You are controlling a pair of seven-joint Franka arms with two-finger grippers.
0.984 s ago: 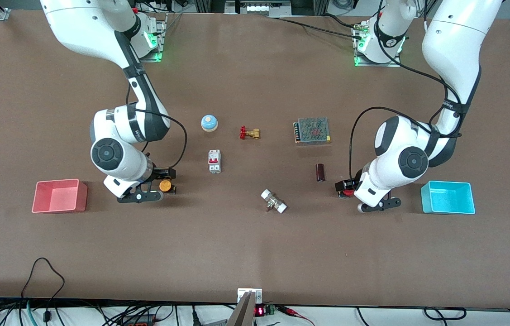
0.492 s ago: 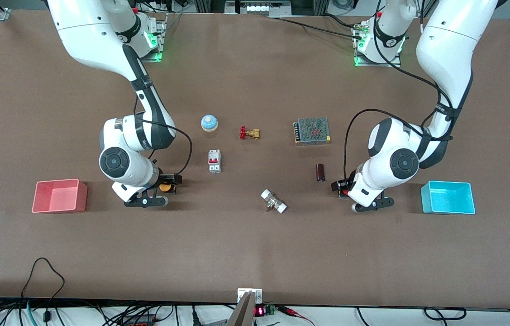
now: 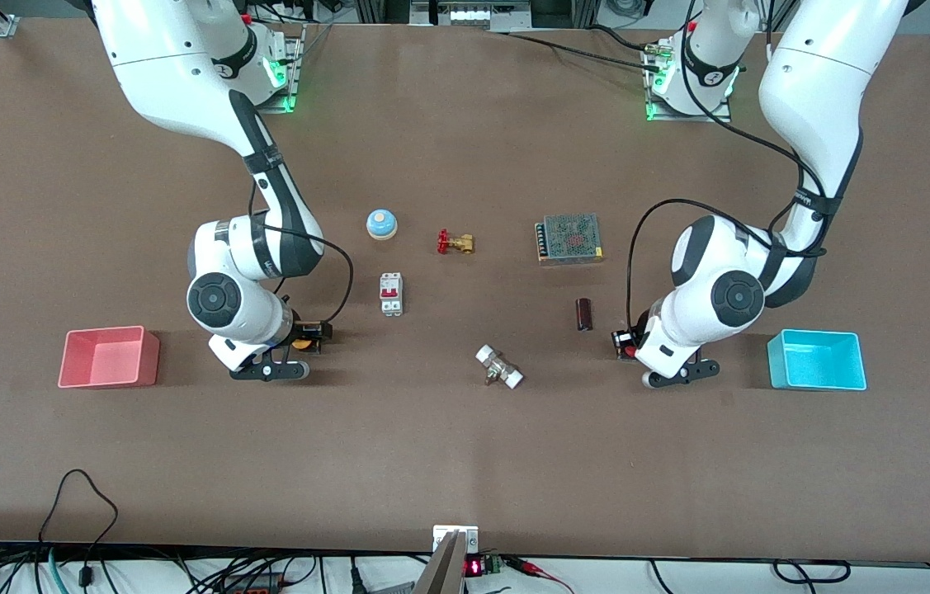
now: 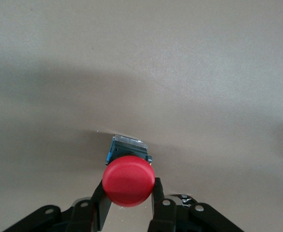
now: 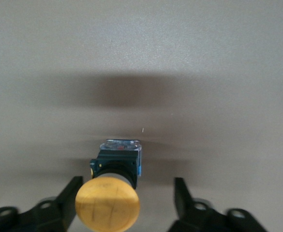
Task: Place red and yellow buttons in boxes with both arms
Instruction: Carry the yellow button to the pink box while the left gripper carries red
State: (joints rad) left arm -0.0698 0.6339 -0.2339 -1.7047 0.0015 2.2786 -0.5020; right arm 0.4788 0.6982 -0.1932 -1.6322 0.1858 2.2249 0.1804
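Red button [image 4: 128,180] clamped in left gripper [image 4: 128,205]; right gripper [image 5: 126,203] apart around yellow button [image 5: 108,204].

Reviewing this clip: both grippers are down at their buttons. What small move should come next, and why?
Probably close the right gripper: its fingers stand apart on either side of the yellow button, which sits off-centre between them. The left gripper already looks shut on the red button, so that arm likely lifts afterwards.

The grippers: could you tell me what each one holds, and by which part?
Left gripper: fingers closed on the red button at its cap. Right gripper: open around the yellow button, holding nothing.
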